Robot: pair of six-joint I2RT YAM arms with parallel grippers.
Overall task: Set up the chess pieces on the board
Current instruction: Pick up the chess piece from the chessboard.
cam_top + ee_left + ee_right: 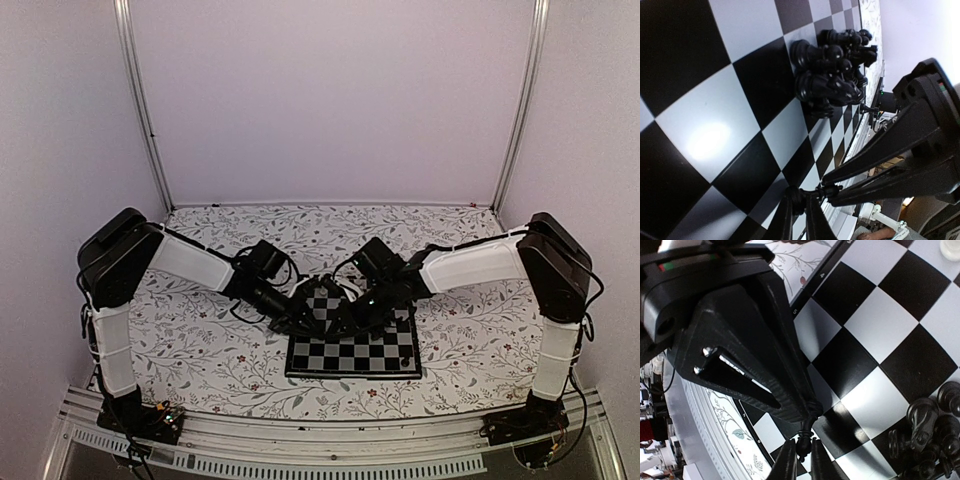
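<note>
One black chess piece [803, 435] clamped by left hand [799, 201] and right hand [802, 446] together — at the board [860, 315], apart from black cluster [930, 432]

white piece [951, 247] clipped at edge, far part of board [350, 357] hidden

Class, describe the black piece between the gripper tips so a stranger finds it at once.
Find the board. Over it the left gripper and right gripper meet. The single black piece pinched between them is it; the other black pieces cluster apart.
</note>
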